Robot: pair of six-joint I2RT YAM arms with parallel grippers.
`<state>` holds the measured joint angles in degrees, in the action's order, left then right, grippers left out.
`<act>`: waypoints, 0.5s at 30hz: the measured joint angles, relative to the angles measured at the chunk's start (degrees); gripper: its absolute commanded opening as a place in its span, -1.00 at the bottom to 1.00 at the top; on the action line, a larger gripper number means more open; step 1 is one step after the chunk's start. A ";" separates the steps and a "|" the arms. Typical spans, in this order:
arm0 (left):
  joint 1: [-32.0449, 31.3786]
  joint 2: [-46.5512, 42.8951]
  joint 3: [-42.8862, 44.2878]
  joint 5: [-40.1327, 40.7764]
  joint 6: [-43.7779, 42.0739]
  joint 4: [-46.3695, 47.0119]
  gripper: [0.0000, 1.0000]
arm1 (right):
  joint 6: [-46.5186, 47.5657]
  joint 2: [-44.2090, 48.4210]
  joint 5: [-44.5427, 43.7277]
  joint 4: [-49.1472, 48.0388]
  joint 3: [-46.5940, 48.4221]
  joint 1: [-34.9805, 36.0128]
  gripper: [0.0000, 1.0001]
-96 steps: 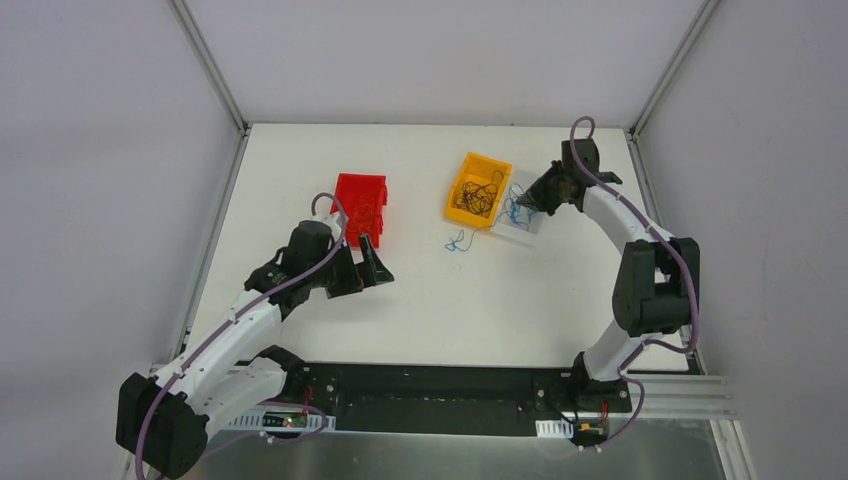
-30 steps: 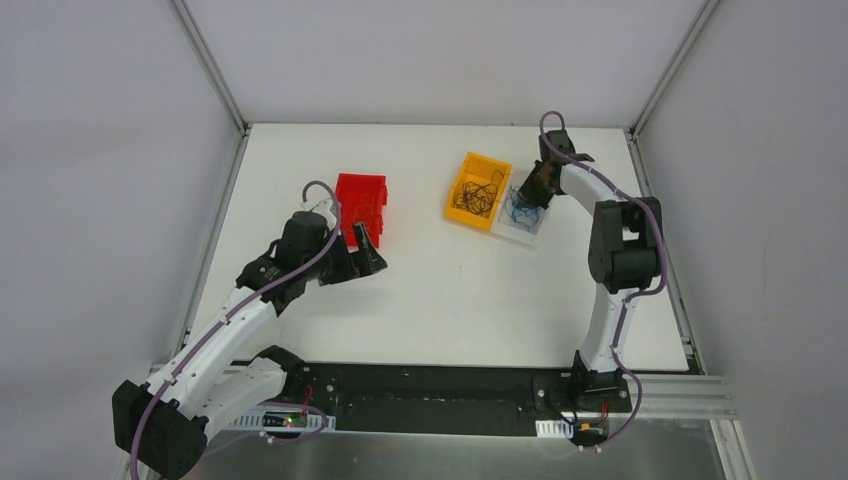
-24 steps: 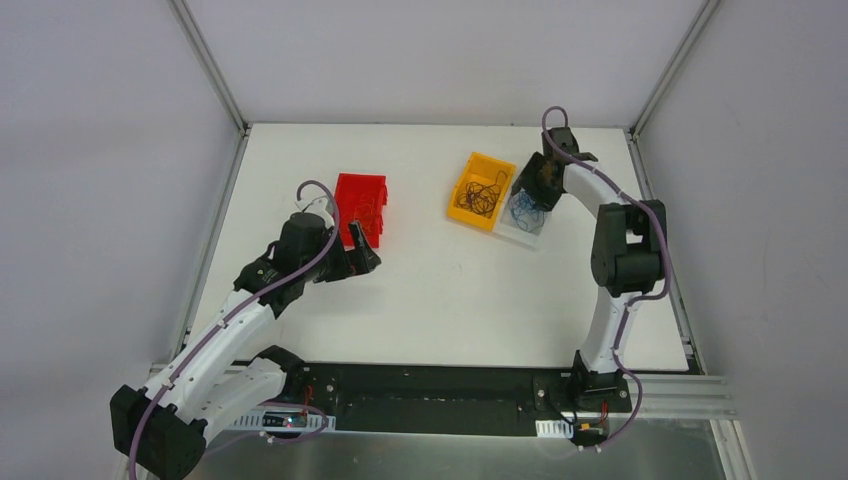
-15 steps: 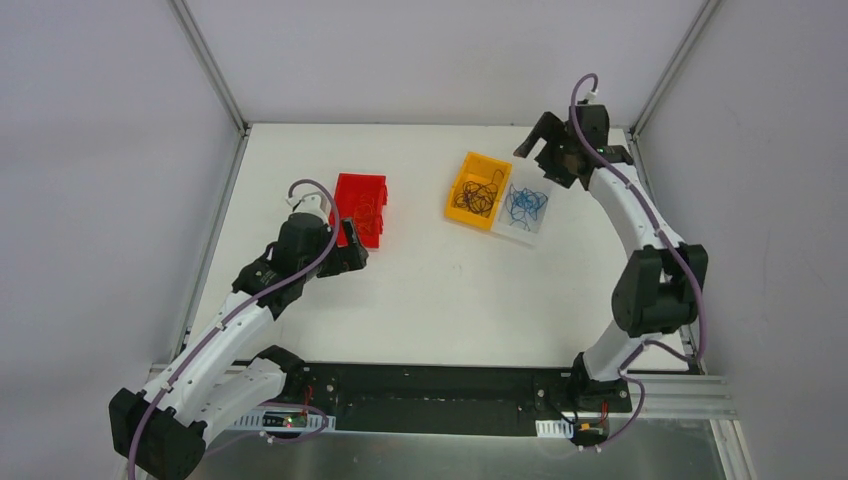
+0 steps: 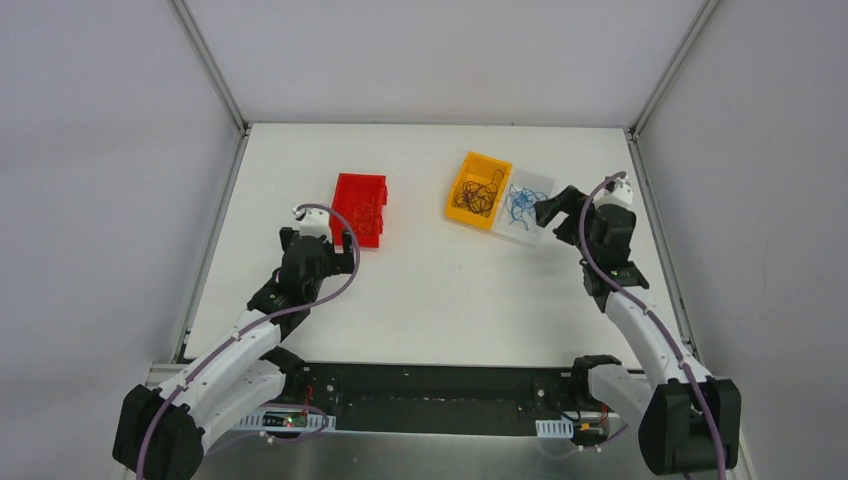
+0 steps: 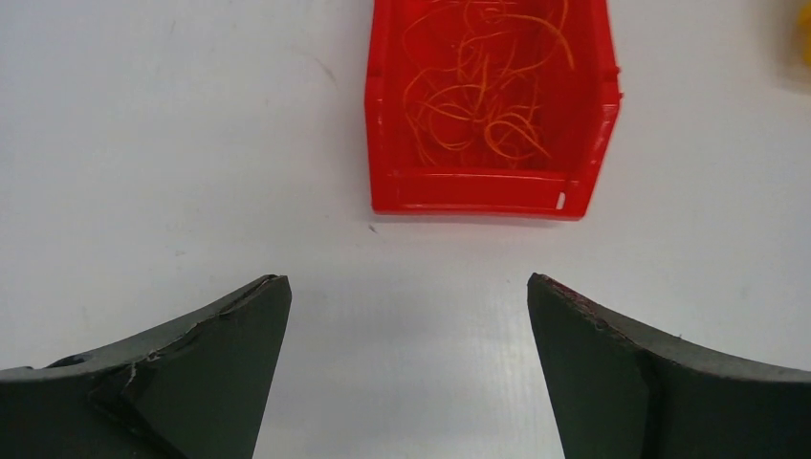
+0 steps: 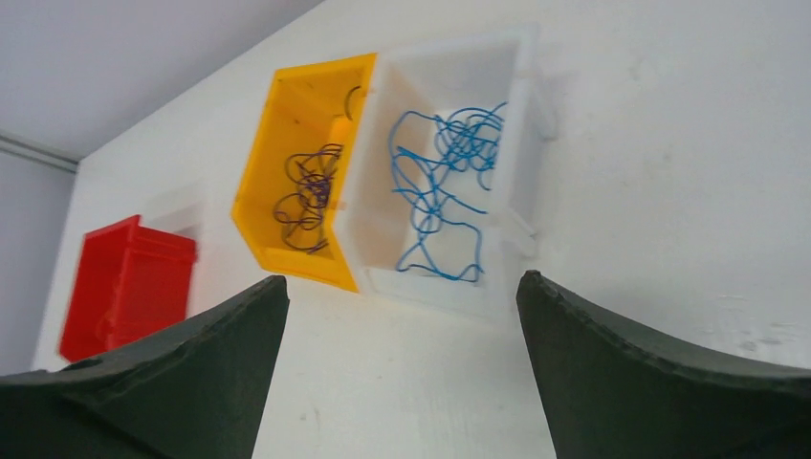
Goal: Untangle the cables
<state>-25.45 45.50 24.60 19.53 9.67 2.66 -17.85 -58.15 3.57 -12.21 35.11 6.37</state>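
**A:** Which way do the cables lie from our fingers?

**B:** For our left gripper [image 6: 406, 287], the red wires [image 6: 478, 100] lie straight ahead, just past the fingertips and a touch toward the right finger. They are curled inside the red bin [image 6: 478, 191]. The bin's long axis runs away from us, in line with the fingers. The wires themselves are a loose curl with no axis we can name.

**A:** And on the right?

**B:** Our right gripper [image 7: 402, 282] faces two bins side by side, their walls apparently touching, ahead of its fingertips. The blue wires [image 7: 440, 182] sit in the clear bin [image 7: 521, 124], roughly centred between the tips. The black wires [image 7: 306, 201] sit in the yellow bin [image 7: 263, 163], toward the left finger.

**A:** Who is nearer to what?

**B:** Our left arm is nearer the red, our right arm the blue and black.

**A:** Are we holding anything?

**B:** No. Both pairs of fingers are spread wide, with only bare table [image 6: 143, 143] showing between them, and they grip and touch nothing.

**A:** Any strand lying loose?

**B:** We see none outside the bins, so we judge the sorting nearly finished. Any further reach goes forward and down into a bin.
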 measured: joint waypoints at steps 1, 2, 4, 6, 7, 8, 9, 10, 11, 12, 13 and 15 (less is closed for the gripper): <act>0.00 0.37 -1.09 1.14 -1.49 1.70 0.98 | 0.94 1.09 -1.14 -0.02 -1.60 -0.02 0.86; 0.07 1.07 -2.05 2.43 -3.32 3.76 0.98 | 2.58 2.43 -2.67 -0.44 -3.52 -0.09 0.85; 0.90 2.78 -3.06 4.15 -6.19 7.72 0.98 | 5.35 4.57 -4.92 -1.81 -6.54 -0.20 0.85; 2.82 4.52 -4.50 4.72 -7.91 13.38 0.98 | 7.98 6.25 -6.78 -4.52 -9.92 -0.24 0.86; 4.39 5.31 -5.73 4.74 -8.79 16.74 0.98 | 9.20 6.75 -7.87 -6.03 -11.85 -0.24 0.86; 6.32 6.21 -7.37 4.66 -9.38 20.20 0.98 | 10.29 6.84 -9.01 -7.37 -13.55 -0.26 0.86; 8.09 7.32 -8.76 4.52 -9.94 22.99 0.98 | 11.32 6.45 -10.05 -8.31 -14.91 -0.28 0.86; 9.64 8.68 -9.86 4.33 -10.47 25.11 0.98 | 12.26 5.66 -10.99 -9.14 -15.76 -0.37 0.85; 10.82 9.90 -10.51 4.00 -10.75 26.51 0.98 | 12.94 4.74 -11.52 -10.14 -16.28 -0.46 0.84; 12.22 11.69 -10.95 3.52 -10.95 28.00 0.98 | 13.68 3.30 -12.00 -12.02 -16.83 -0.55 0.82; 13.35 13.60 -11.13 3.06 -11.08 29.64 0.98 | 14.25 1.66 -12.31 -14.08 -17.27 -0.61 0.82; 15.43 17.03 -11.32 1.57 -11.17 33.18 0.96 | 15.67 -2.16 -12.37 -19.41 -18.36 -0.68 0.80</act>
<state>-10.02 62.52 13.28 21.10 -1.50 35.83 -2.17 -60.31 -8.80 -31.62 16.75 5.69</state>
